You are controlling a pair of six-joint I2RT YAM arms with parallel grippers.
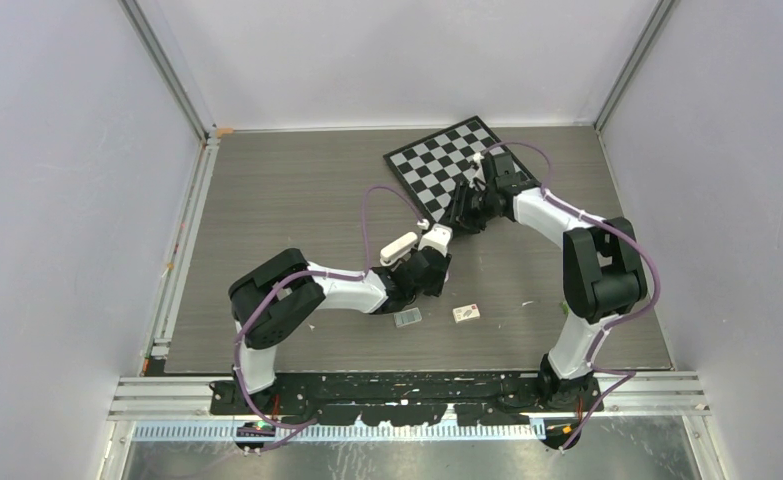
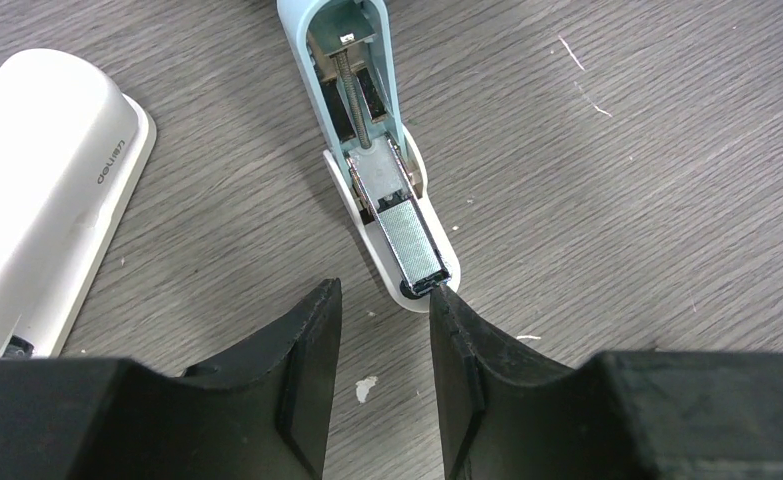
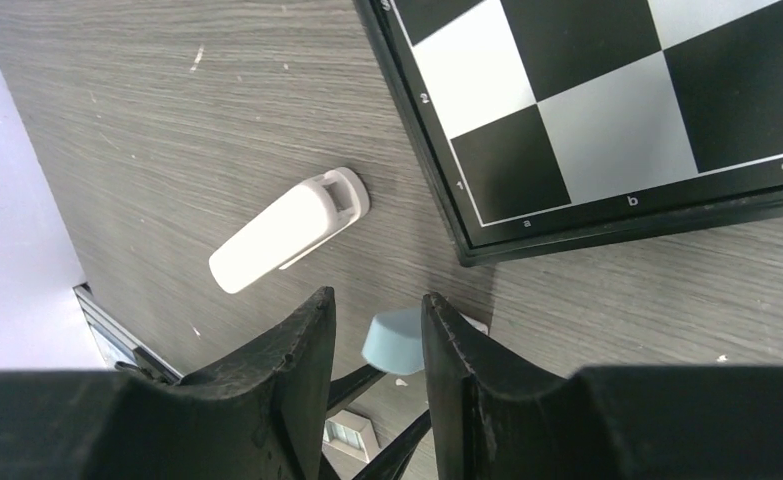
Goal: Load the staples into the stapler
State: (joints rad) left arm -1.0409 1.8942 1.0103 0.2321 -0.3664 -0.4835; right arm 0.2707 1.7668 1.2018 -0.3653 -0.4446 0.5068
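The stapler (image 2: 407, 285) lies opened out on the table, its pale blue top (image 2: 339, 60) swung back with the spring showing. A silvery strip of staples (image 2: 412, 240) sits in its metal channel. My left gripper (image 2: 385, 290) is open just in front of the stapler's white nose, with the right fingertip (image 2: 447, 305) touching that nose and bare table between the fingers. From above, the stapler (image 1: 433, 238) lies between both grippers. My right gripper (image 3: 377, 295) hangs open over the blue end (image 3: 392, 340), which shows beside the right finger.
A white elongated piece marked "deli" (image 2: 47, 190) lies left of the stapler. A chessboard (image 1: 447, 160) sits just behind the right gripper (image 1: 464, 212). A small grey rectangle (image 1: 407, 318) and a small patterned square (image 1: 468, 313) lie nearer the arm bases.
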